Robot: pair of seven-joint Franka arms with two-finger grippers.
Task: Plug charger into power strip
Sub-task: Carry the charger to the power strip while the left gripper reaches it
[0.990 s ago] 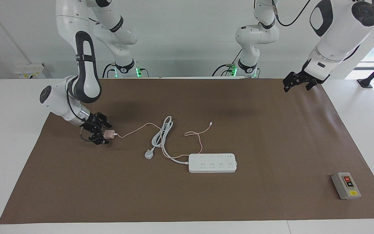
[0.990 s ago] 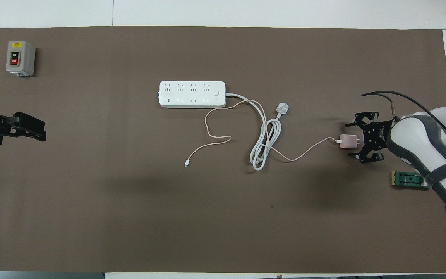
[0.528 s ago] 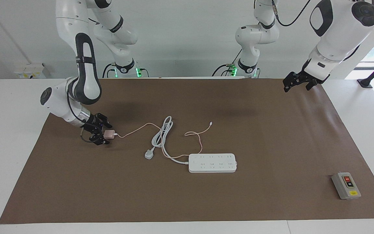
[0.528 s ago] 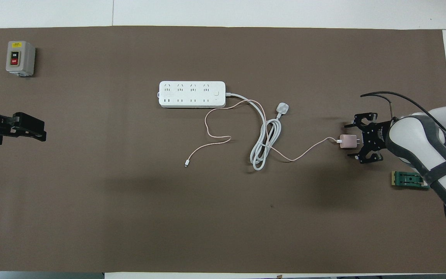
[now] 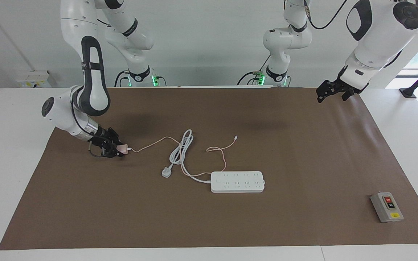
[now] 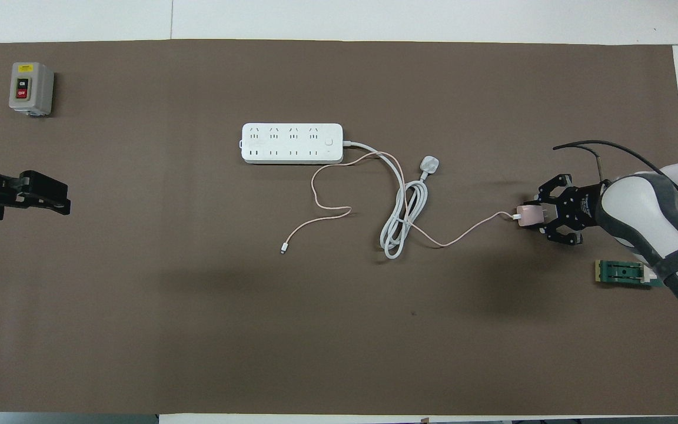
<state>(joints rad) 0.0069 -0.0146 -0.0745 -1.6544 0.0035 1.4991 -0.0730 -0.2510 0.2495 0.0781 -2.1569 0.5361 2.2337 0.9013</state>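
The pale pink charger (image 5: pixel 123 148) lies on the brown mat toward the right arm's end of the table; it also shows in the overhead view (image 6: pixel 527 216). My right gripper (image 5: pixel 119 149) is low at the mat, fingers closed onto the charger's prong end (image 6: pixel 542 215). The thin pink cable runs to its tiny connector (image 5: pixel 235 137). The white power strip (image 5: pixel 238 181) lies flat mid-table, sockets up, farther from the robots than the charger (image 6: pixel 292 143). My left gripper (image 5: pixel 332 96) waits open in the air over the mat's edge at the left arm's end (image 6: pixel 62 200).
The power strip's thick white cord loops between charger and strip, ending in a white three-pin plug (image 5: pixel 166 172). The pink cable crosses that cord. A grey box with red and black buttons (image 5: pixel 386 207) stands at the left arm's end. A small green block (image 6: pixel 621 272) lies beside the right arm.
My right gripper was already at the charger and its fingers have drawn together around it. The charger has barely shifted. The left arm has not moved.
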